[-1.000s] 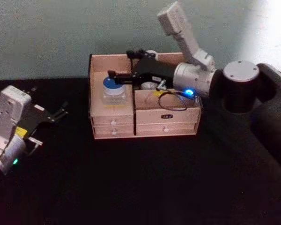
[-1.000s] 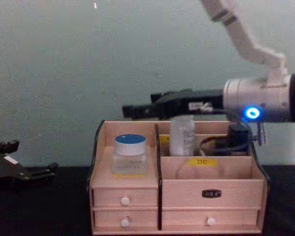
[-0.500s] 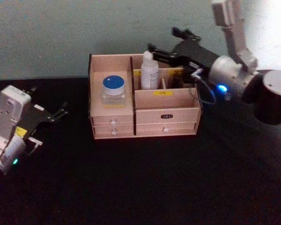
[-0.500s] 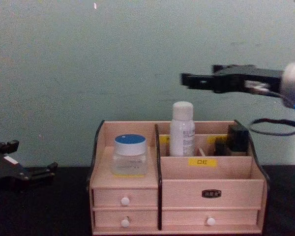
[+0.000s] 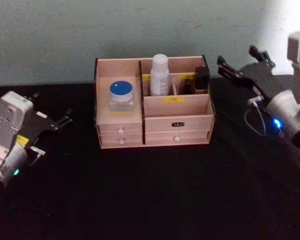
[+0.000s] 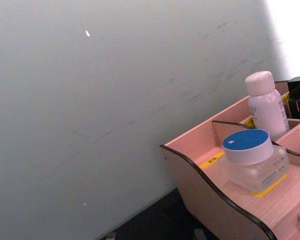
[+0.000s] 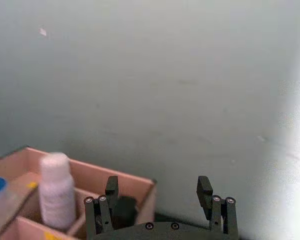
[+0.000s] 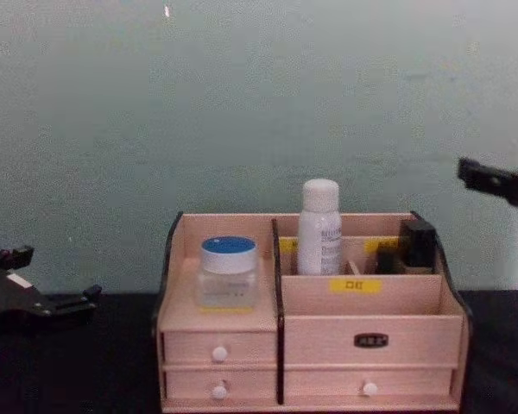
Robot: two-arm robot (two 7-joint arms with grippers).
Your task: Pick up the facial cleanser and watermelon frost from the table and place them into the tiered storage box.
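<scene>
The tiered storage box (image 5: pixel 177 122) stands at the middle back of the black table. The facial cleanser (image 5: pixel 160 75) stands upright in its upper back compartment, also seen from the chest (image 8: pixel 319 227). On the box's left step sits the watermelon frost (image 5: pixel 121 95), with its blue lid up (image 8: pixel 228 272). My right gripper (image 5: pixel 236 56) hovers open and empty to the right of the box, clear of it; its fingers (image 7: pixel 111 187) are spread wide. My left gripper (image 5: pixel 52 107) rests open at the table's left, away from the box.
A small dark object (image 5: pixel 201 79) sits in the box's back right compartment. A pale green wall (image 8: pixel 242 103) rises close behind the box. Black tabletop (image 5: pixel 155 190) stretches in front of the box.
My right gripper has drawn back to the right, away from the box, open. The facial cleanser stays standing in the back compartment. The left arm has not moved.
</scene>
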